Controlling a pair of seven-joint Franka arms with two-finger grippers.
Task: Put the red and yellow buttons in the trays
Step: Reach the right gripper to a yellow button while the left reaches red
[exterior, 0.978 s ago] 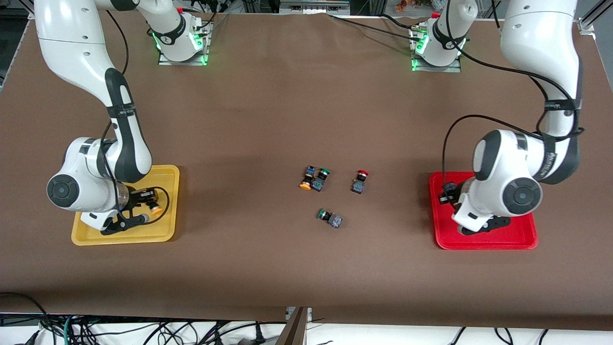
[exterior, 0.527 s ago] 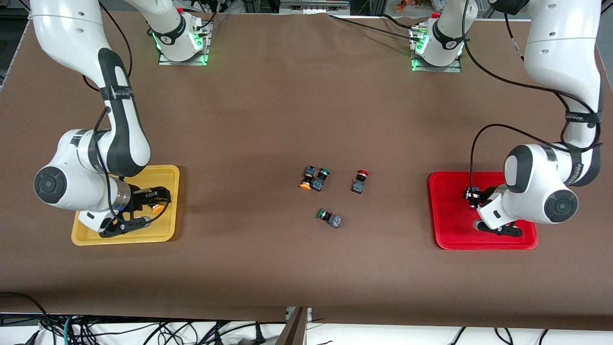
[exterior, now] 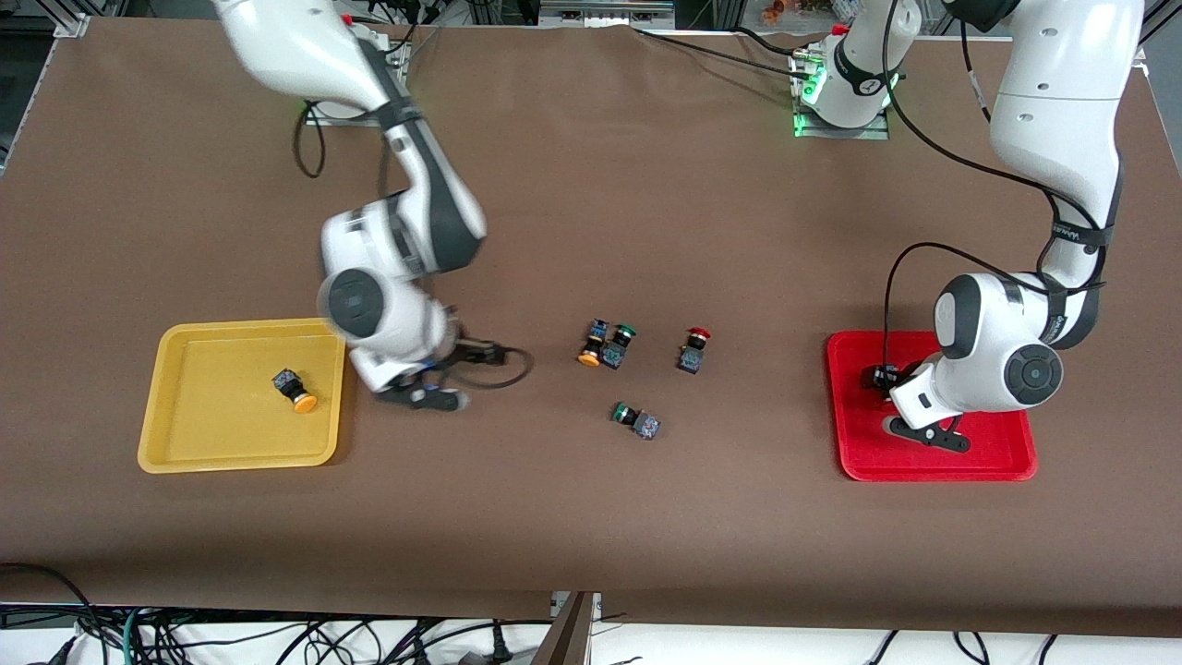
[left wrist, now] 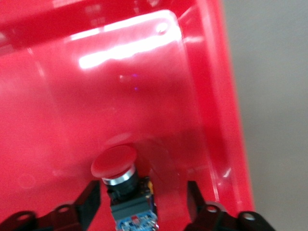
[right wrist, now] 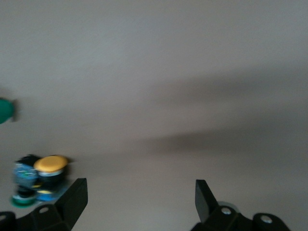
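A yellow button (exterior: 295, 390) lies in the yellow tray (exterior: 212, 434). My right gripper (exterior: 457, 374) is open and empty over bare table between that tray and the cluster of buttons; in the right wrist view (right wrist: 139, 192) nothing is between its fingers. A second yellow button (exterior: 588, 354) (right wrist: 50, 164) and a red button (exterior: 694, 346) lie mid-table. My left gripper (exterior: 898, 402) is low in the red tray (exterior: 997, 457). In the left wrist view (left wrist: 143, 192) it is open, with a red button (left wrist: 114, 162) lying on the tray floor (left wrist: 72, 96) between its fingers, a gap on each side.
Two green buttons lie mid-table: one (exterior: 621, 344) touches the yellow button, the other (exterior: 635, 419) is nearer the front camera. A green cap (right wrist: 5, 109) shows at the right wrist view's edge. Brown table surface lies open all around.
My right arm has left the yellow tray and swung toward the table's middle, leaving the yellow button in the tray. My left gripper has shifted slightly within the red tray.
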